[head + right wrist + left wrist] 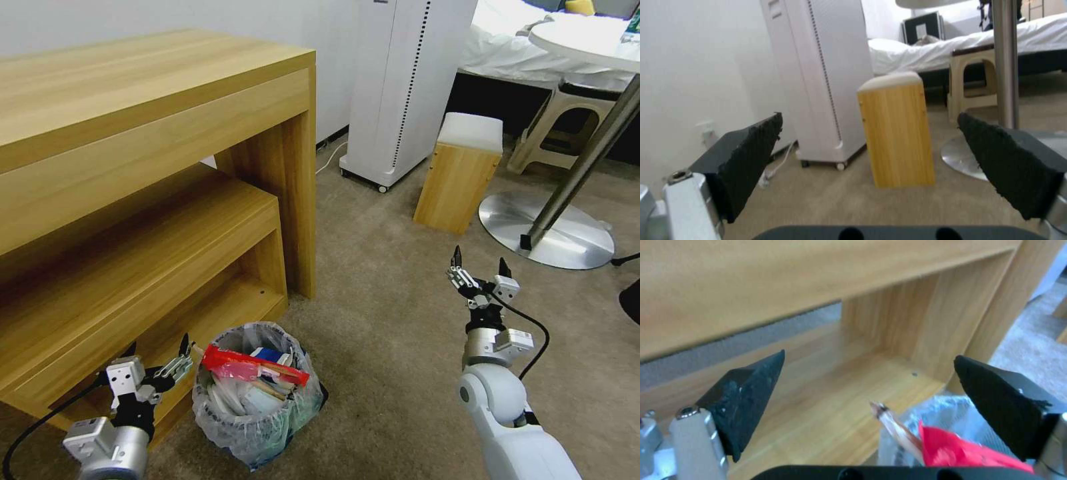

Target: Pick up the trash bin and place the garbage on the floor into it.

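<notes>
Trash bin [257, 400] full, just right of left end effector [157, 355], fingers apart, empty; right end effector [479, 265] well apart, also spread.

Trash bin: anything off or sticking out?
Yes. The trash bin is overfull: a red wrapper lies across the top, and a wooden stick pokes past the rim toward the open left gripper.

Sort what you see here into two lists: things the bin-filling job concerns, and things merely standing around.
Job: trash bin with liner; garbage piled inside it; left gripper, open beside the bin; right gripper, open over bare carpet.

Standing around: wooden desk; white tower unit; wooden stool; round table base.
</notes>
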Motion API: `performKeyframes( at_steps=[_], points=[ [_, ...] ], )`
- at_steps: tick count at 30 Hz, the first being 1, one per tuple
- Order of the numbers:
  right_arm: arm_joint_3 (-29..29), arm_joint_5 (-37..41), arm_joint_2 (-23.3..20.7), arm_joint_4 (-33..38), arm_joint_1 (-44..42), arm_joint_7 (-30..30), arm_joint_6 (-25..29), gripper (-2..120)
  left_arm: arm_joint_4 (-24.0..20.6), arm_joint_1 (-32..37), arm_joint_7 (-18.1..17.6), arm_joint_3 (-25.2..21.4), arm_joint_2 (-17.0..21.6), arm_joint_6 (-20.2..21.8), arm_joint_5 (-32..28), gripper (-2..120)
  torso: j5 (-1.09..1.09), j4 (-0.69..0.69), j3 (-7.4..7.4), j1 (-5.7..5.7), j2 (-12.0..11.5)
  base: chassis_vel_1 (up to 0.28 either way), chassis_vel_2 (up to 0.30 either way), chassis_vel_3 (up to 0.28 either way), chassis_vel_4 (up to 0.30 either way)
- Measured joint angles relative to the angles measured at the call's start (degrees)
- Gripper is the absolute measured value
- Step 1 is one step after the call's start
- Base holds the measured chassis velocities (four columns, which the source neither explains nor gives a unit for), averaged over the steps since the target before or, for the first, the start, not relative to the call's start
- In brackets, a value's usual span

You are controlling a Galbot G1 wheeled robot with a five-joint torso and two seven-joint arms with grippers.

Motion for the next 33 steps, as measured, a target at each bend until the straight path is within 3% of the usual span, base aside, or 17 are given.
performKeyframes(
  at_steps=[17, 33],
  points=[
    [1.1, -2.9, 1.3, 2.6, -3.8, -1.4, 0.0, 100, -1.2, 0.5, 0.2, 1.2, 1.4, -0.1, -0.4, 99, 0.0, -0.01, -0.01, 0.0, 0.0, 0.0, 0.0, 0.0, 0.0],
    [0.3, -5.5, 2.1, 1.6, -4.5, -1.6, 0.5, 100, 1.2, -1.4, 0.2, 1.8, 2.2, 0.2, -0.9, 100, 0.0, -0.01, 0.0, 0.0, 0.0, 0.0, 0.0, 0.0, 0.0]
  ],
)
